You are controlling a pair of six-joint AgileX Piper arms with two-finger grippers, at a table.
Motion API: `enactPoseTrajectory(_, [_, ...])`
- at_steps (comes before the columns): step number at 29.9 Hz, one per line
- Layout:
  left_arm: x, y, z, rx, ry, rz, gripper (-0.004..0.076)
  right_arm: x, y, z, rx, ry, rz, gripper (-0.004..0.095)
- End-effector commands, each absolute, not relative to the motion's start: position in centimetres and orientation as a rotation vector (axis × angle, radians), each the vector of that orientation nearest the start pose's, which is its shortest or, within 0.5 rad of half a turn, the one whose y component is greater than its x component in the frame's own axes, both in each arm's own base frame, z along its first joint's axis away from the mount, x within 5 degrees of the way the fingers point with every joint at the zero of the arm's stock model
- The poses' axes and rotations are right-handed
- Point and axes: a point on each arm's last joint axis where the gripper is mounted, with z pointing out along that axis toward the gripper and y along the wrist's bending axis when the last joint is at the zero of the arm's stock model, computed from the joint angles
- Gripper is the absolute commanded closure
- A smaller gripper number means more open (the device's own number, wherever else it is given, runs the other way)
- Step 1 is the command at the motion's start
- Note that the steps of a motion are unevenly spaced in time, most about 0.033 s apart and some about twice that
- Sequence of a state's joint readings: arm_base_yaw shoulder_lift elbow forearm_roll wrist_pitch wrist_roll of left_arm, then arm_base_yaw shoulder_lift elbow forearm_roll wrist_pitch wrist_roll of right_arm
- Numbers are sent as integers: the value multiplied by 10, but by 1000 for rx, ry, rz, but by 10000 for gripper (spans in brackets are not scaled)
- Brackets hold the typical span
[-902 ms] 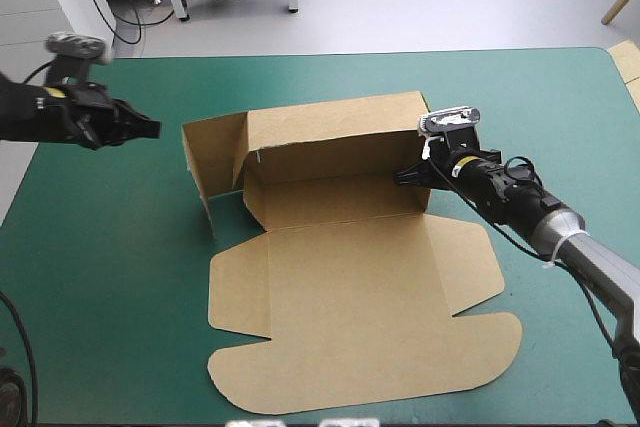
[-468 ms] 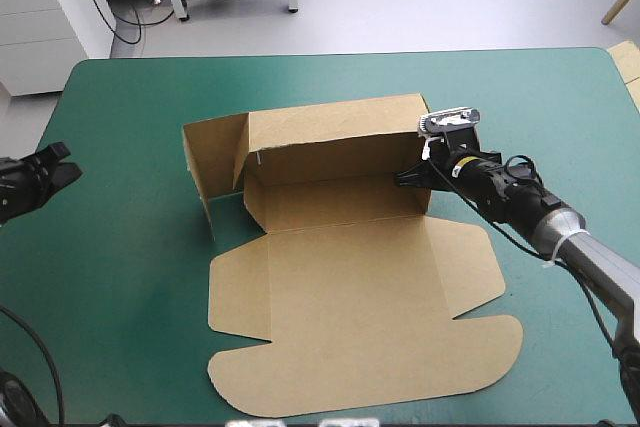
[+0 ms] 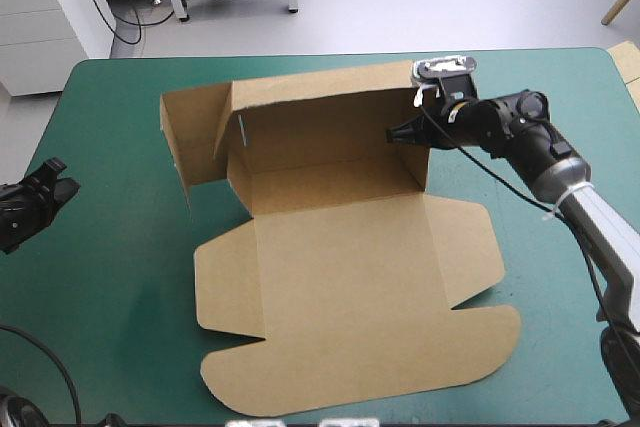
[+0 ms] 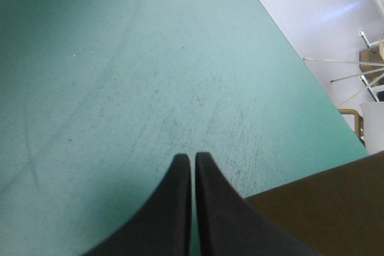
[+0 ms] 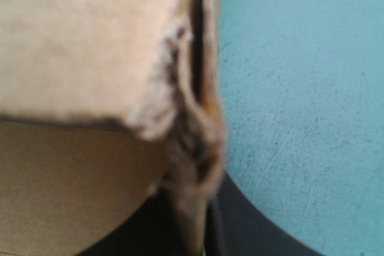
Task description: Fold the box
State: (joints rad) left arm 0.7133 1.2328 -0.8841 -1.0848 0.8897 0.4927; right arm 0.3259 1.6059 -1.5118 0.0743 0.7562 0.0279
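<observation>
Box (image 5: 90,40) wall between right fingers (image 5: 255,229): wrist view only.

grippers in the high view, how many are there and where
2. The left gripper sits shut near the table's left edge, apart from the box; the right gripper is shut on the box's far right corner.
</observation>
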Motion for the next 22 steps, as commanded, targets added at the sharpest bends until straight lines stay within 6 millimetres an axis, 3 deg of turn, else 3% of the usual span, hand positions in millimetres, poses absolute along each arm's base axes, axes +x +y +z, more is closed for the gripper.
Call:
enactPoseTrajectory(1, [220, 106, 330, -811, 1936, -725, 718, 342, 120, 405, -241, 2312, 312, 928])
enactPoseTrajectory(4, [220, 106, 331, -820, 1927, -725, 718, 336, 123, 398, -269, 2531, 328, 928])
enactPoseTrajectory(10, [220, 104, 331, -813, 1934, -749, 718, 325, 130, 396, -269, 2568, 453, 927])
enactPoseTrajectory(19, [225, 92, 330, -758, 1973, -785, 718, 293, 123, 352, -300, 2730, 358, 927])
enactPoseTrajectory(22, [225, 92, 330, -758, 1973, -785, 718, 292, 119, 340, -310, 2767, 294, 927])
